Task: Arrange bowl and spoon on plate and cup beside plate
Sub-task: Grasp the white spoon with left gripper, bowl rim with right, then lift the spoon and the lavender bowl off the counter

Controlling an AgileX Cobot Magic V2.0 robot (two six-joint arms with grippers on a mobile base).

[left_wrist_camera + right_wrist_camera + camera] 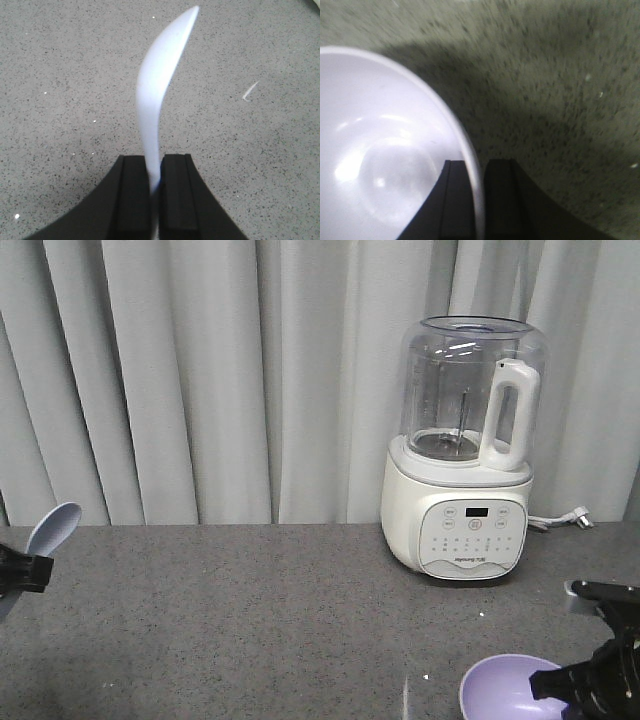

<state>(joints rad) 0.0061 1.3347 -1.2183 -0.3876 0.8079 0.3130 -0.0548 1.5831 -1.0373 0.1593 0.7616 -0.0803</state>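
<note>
Spoon and bowl gripped, plate out of view

At far left, my left gripper (18,572) pinches the handle of the spoon (53,530), jaws narrowed onto it, with the scoop tilted up above the grey tabletop (250,620). At centre right a white blender (465,455) stands against the curtain, well apart from the work. At lower right, my right gripper (570,687) clamps the rim of the bowl (505,685), one finger inside the wall and one outside. Neither plate nor cup appears in any view. I judge the step in hand to be carrying both pieces to the plate. The next move calls for locating it, seating the bowl flat, then laying the spoon on.
</note>
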